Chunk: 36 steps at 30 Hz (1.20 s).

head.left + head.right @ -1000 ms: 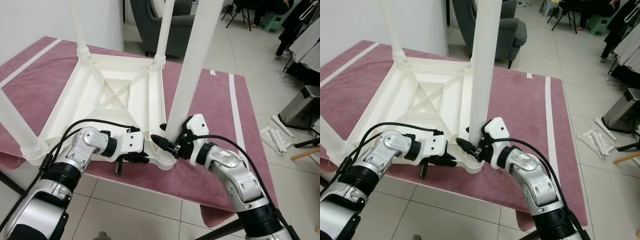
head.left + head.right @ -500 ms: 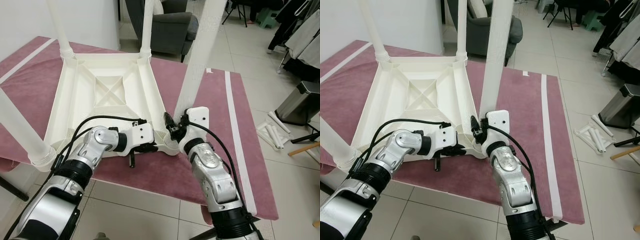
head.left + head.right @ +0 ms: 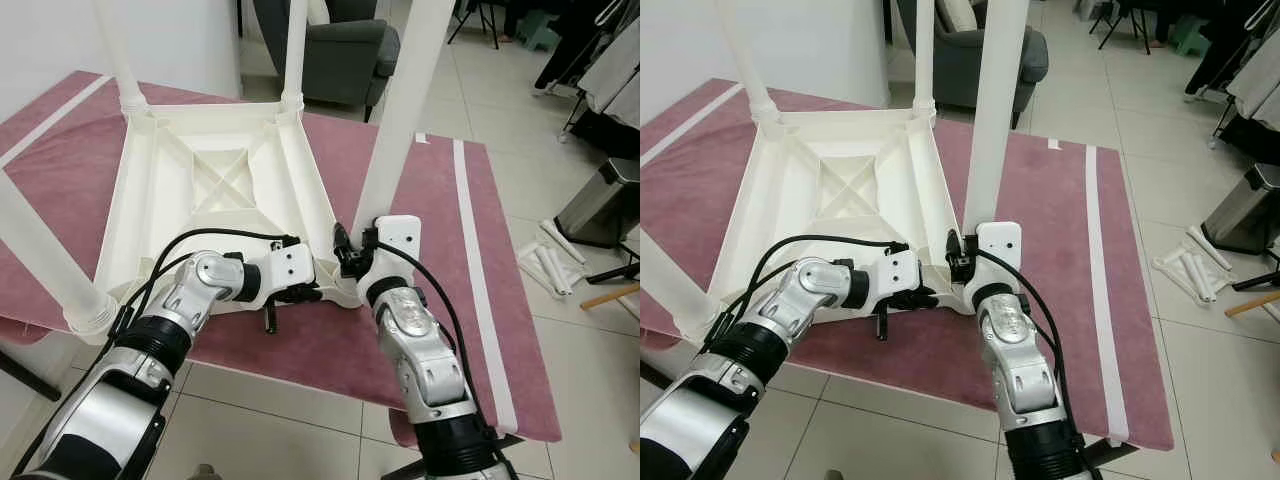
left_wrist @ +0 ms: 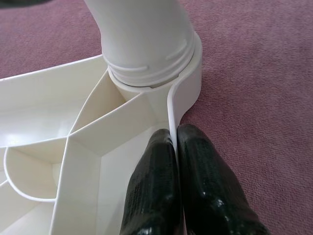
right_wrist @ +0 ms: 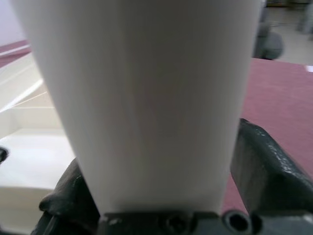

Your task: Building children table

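Note:
A white plastic children's table (image 3: 210,190) lies upside down on the maroon mat, its legs pointing up. My right gripper (image 3: 350,255) is open around the base of the near right leg (image 3: 400,110), just above the corner socket (image 4: 188,83). In the right wrist view that leg (image 5: 142,98) stands between the two black fingers (image 5: 264,166). My left gripper (image 4: 175,134) is shut on the table's thin rim beside the same socket, one finger on each side of the wall. In the head views the left gripper (image 3: 310,292) sits at the near edge of the table.
The maroon mat (image 3: 440,210) with white stripes covers a raised platform that ends close in front of me. A grey armchair (image 3: 340,50) stands behind it. At the right on the tiled floor are a grey bin (image 3: 600,200) and loose white tubes (image 3: 548,268).
My right forearm has swung in from the right to below the leg, its gripper staying at the leg's base. The camera shifted too. The left gripper holds its place on the rim.

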Motion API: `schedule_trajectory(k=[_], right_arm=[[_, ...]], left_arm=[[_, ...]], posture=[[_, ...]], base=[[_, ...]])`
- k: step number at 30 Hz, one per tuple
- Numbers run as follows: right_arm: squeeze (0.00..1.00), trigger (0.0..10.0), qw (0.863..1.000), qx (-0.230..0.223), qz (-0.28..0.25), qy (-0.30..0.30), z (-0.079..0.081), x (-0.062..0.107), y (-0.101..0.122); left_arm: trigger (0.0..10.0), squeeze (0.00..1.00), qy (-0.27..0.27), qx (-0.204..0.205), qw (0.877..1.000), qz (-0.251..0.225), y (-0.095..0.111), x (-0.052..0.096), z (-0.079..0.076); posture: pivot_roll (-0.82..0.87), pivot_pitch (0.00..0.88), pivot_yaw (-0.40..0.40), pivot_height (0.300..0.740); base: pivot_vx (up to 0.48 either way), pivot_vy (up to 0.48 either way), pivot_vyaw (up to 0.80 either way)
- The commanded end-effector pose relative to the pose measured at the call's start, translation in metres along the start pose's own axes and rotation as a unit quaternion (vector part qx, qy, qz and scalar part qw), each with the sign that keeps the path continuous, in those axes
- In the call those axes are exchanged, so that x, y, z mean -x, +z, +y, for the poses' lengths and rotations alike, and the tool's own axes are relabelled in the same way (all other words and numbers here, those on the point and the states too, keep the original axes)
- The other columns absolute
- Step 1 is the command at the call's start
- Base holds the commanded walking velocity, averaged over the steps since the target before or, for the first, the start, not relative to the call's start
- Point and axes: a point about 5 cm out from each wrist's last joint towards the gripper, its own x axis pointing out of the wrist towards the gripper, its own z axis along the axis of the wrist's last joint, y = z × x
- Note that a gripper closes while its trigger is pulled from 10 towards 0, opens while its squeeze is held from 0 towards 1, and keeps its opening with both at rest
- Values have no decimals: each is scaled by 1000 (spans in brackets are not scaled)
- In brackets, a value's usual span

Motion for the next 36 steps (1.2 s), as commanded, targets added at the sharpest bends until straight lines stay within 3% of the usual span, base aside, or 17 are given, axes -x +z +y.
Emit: schedule_trajectory(k=[1,4,6,8,11,14,17,18,19,21,23,25,26,28,29,34,36], right_arm=[[0,10000,998,-4,-12,54,5,0,8],[0,10000,981,29,-18,189,-3,9,19],[0,10000,980,31,-17,197,-4,10,19],[0,10000,967,51,2,248,-10,12,18],[0,10000,936,56,43,346,-15,18,14],[0,10000,919,56,62,386,-14,20,9],[0,10000,913,54,68,398,-13,21,7],[0,3059,906,45,73,415,-11,22,6],[0,0,900,38,77,427,-8,23,3],[0,0,893,28,80,441,-1,23,-1],[0,0,893,25,80,442,2,23,-2],[0,0,907,31,86,410,2,17,-7],[0,0,926,46,98,361,-1,10,-14],[0,0,942,65,110,310,-6,3,-21],[0,0,968,68,116,210,-15,-7,-25],[0,0,983,56,126,122,-25,-13,-29],[0,0,991,48,124,7,-38,-17,-28]], left_arm=[[0,0,-28,-38,998,-48,16,1,-2],[0,0,-62,-55,996,-44,14,13,-11],[0,0,-66,-57,995,-43,14,14,-13],[0,0,-89,-65,993,-38,11,22,-20],[0,0,-119,-74,989,-39,11,39,-34],[0,0,-125,-77,988,-40,11,46,-38],[0,0,-126,-77,988,-41,12,48,-38],[0,0,-126,-76,988,-41,12,50,-39],[0,0,-126,-76,988,-40,13,52,-40],[0,0,-118,-72,990,-40,13,51,-39],[0,0,-113,-71,990,-41,13,51,-38],[0,0,-97,-64,992,-41,14,47,-37],[0,0,-82,-57,994,-47,16,42,-33],[0,0,-66,-49,995,-55,19,37,-30],[0,0,-42,-44,996,-64,25,28,-20],[0,0,-18,-39,997,-70,32,20,-10],[0,0,5,-41,997,-70,41,7,4]], posture=[[128,0,-33,740],[127,0,-33,740],[127,0,-33,740],[132,0,-36,740],[149,0,-44,740],[156,0,-48,740],[158,0,-48,740],[163,0,-50,740],[167,0,-52,740],[172,0,-56,740],[172,0,-56,740],[173,0,-56,740],[170,0,-55,740],[170,0,-55,740],[165,0,-51,740],[163,0,-48,740],[159,0,-40,740]], base=[[0,0,0],[0,0,0],[0,0,0],[0,0,0],[0,0,0],[0,0,0],[0,0,0],[0,0,0],[0,0,0],[0,0,0],[0,0,0],[0,0,0],[0,0,0],[0,0,0],[0,0,0],[0,0,0],[0,0,0]])
